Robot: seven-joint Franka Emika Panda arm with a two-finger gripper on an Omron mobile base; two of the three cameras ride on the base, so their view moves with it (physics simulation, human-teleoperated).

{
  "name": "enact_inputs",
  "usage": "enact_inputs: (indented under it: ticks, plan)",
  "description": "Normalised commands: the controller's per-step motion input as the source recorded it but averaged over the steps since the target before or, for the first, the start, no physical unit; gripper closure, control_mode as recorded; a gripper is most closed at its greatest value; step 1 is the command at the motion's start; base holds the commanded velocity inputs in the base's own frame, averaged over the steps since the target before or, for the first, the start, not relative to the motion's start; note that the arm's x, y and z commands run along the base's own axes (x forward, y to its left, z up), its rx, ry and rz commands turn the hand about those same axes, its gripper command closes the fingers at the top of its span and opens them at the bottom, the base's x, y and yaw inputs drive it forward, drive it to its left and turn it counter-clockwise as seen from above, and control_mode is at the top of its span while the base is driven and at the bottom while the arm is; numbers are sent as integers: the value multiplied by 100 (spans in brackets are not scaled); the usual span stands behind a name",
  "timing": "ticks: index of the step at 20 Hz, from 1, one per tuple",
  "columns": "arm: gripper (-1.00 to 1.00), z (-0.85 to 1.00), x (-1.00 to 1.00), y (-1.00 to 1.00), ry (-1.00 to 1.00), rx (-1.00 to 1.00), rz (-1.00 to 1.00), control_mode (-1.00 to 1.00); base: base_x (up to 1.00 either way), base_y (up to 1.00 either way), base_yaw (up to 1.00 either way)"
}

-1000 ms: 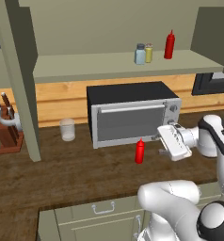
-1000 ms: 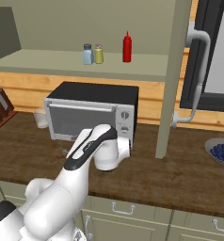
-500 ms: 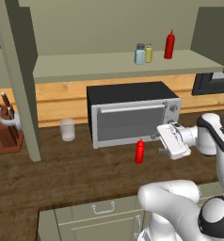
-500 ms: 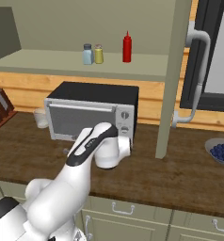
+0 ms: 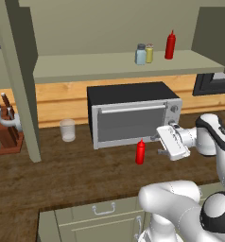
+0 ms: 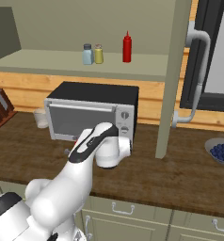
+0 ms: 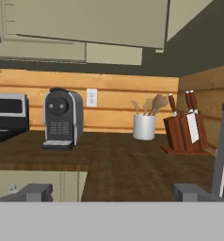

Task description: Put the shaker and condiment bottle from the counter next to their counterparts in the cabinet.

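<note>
One slim red condiment bottle (image 5: 140, 152) stands upright on the dark wood counter (image 5: 62, 175) in front of the microwave. My gripper (image 5: 157, 144) hovers just right of it, pointing left along the counter. It is open (image 7: 115, 193), with nothing between its fingers. On the cabinet shelf (image 5: 86, 66) the pale blue shaker (image 5: 140, 54) stands touching-close beside the yellowish shaker (image 5: 149, 53). The second red bottle (image 5: 170, 45) is a little to their right. The same trio appears from the other side: blue shaker (image 6: 87, 54), yellowish shaker (image 6: 99, 54), red bottle (image 6: 127, 47).
A black microwave (image 5: 131, 113) sits under the shelf, with a glass (image 5: 67, 130) and a knife block (image 5: 8, 134) to its left. Open cabinet doors hang above the counter. A bowl of blueberries (image 6: 222, 150) lies far right. A coffee machine (image 7: 62, 117) and utensil crock (image 7: 144, 124) stand further along.
</note>
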Motion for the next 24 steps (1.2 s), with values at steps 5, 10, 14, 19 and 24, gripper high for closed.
enact_inputs:
  ticks: [5,10,14,19,24]
  plan:
    - [-100,-15,4,0,1,0,0,-100,0,0,0]
    - [-100,-11,7,0,0,0,0,-100,0,0,0]
    - [-100,-8,13,0,1,0,0,-100,0,0,0]
    - [-100,-5,20,0,2,0,0,-100,0,0,0]
    - [-100,-7,20,0,0,0,0,-100,0,0,0]
